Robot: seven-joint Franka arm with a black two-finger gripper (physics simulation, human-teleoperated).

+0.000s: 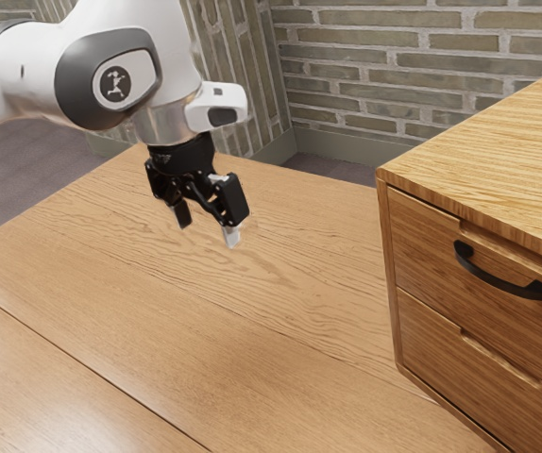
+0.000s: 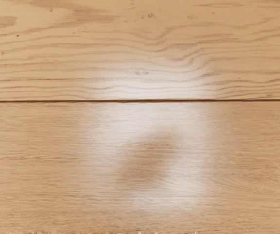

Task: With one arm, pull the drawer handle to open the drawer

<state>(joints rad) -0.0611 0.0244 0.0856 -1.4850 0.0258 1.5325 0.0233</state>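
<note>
Closest to us lies the wooden table (image 1: 158, 377), and on it, at the exterior view's right, stands the cabinet (image 1: 498, 160), its upper drawer (image 1: 431, 245) flush with the front and carrying a black handle (image 1: 502, 276). Further back our gripper (image 1: 207, 226) hangs above the tabletop, fingers spread and holding nothing, well apart from the handle toward the exterior view's left. Behind everything rises a brick wall (image 1: 394, 57).

Arm (image 1: 110, 85) enters from exterior view's left, wrist bent downward, jaws spread apart, pointing down.
</note>
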